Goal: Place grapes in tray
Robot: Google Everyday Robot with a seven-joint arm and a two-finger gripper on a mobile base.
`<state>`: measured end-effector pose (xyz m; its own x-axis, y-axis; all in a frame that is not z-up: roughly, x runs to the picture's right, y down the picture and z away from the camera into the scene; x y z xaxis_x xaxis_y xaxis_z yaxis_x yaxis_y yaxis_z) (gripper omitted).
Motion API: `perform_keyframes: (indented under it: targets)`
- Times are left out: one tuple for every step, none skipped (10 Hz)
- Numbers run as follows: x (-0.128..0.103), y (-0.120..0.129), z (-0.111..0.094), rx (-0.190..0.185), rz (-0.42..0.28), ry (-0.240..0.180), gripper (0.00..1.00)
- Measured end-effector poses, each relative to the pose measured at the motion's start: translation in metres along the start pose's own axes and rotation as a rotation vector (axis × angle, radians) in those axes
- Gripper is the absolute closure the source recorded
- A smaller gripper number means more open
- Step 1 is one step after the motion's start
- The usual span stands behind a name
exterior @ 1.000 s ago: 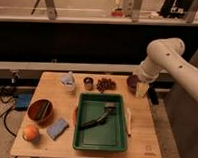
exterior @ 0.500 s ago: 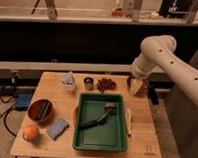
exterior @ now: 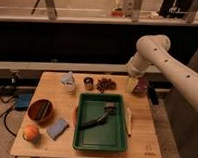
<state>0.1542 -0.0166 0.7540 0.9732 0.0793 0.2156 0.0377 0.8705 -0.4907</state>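
The tray [exterior: 79, 123] sits in the middle of the worktop [exterior: 139, 140]. Just behind its far rim, right of a small cup [exterior: 88, 83], lie the grapes [exterior: 106, 84]. Further right the gripper [exterior: 133, 85] hangs wide, holding nothing. It should centre over the bunch, descend, and close gently to avoid crushing berries.

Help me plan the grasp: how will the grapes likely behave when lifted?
The grapes look like a bumpy bunch of round berries, so they are probably soft and easily crushed. Loose berries might roll off. The gripper hovers to their right in the view, jaws open.
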Motion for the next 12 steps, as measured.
perform_keyframes:
  targets:
    - [-0.002,-0.003,0.003,0.0,-0.003,-0.004,0.2]
    - [-0.004,-0.007,0.006,0.0,-0.005,-0.008,0.2]
    - [-0.004,-0.011,0.012,-0.001,-0.004,-0.012,0.2]
    - [-0.006,-0.015,0.017,-0.001,-0.007,-0.017,0.2]
    - [-0.008,-0.019,0.022,-0.003,-0.01,-0.02,0.2]
    - [-0.01,-0.021,0.026,-0.003,-0.013,-0.023,0.2]
    - [-0.01,-0.023,0.03,-0.003,-0.011,-0.025,0.2]
    - [-0.011,-0.027,0.035,-0.003,-0.008,-0.028,0.2]
    - [-0.014,-0.032,0.042,-0.004,-0.009,-0.032,0.2]
    - [-0.017,-0.035,0.046,-0.005,-0.011,-0.036,0.2]
    - [-0.018,-0.037,0.049,-0.005,-0.01,-0.038,0.2]
    - [-0.019,-0.04,0.053,-0.005,-0.008,-0.042,0.2]
